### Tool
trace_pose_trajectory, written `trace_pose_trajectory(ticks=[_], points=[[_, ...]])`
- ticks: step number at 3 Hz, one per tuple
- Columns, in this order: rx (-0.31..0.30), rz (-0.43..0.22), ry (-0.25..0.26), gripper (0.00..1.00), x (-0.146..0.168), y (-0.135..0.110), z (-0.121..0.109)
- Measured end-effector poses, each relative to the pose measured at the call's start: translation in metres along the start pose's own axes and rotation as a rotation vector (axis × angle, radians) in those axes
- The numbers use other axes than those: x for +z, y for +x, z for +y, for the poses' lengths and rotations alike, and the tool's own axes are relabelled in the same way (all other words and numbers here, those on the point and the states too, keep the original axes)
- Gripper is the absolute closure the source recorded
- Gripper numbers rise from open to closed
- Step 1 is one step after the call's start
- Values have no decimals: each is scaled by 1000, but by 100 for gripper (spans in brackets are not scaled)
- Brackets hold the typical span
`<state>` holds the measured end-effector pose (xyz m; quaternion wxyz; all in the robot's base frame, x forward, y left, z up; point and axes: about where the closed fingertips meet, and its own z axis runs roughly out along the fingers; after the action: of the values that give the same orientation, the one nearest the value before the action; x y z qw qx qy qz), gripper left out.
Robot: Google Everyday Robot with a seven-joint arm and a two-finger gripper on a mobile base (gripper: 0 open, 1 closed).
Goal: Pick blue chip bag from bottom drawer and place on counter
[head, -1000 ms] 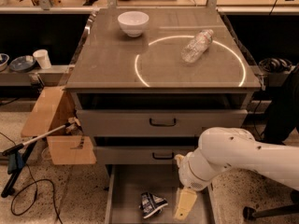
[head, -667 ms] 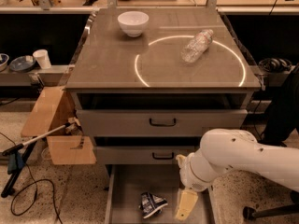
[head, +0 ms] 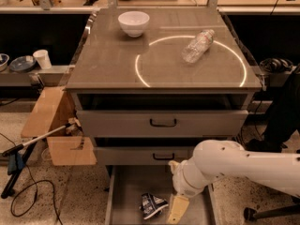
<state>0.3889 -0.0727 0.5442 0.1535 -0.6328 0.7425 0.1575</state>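
Observation:
The blue chip bag (head: 153, 205), a small wrinkly dark-blue packet with white markings, lies on the grey floor of the open bottom drawer (head: 126, 191). My gripper (head: 177, 210) hangs from the white arm (head: 234, 165) and reaches down into the drawer, just right of the bag and close to it. It holds nothing that I can see. The counter (head: 112, 62) is the grey-brown cabinet top with a glowing white circle (head: 140, 74) marked on it.
A white bowl (head: 133, 22) stands at the counter's back left. A clear plastic bottle (head: 198, 46) lies inside the circle. Two drawers with black handles (head: 163, 123) sit above the bottom drawer. A cardboard box (head: 51, 125) and cables lie on the floor at left.
My gripper has shifted slightly left and down, closer to the blue chip bag. The bag has not moved.

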Motion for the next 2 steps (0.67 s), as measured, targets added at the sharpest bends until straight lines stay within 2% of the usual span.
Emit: trace_pose_trajectory(ticks=[2], points=[[-27, -34, 87, 0, 54, -20, -10]])
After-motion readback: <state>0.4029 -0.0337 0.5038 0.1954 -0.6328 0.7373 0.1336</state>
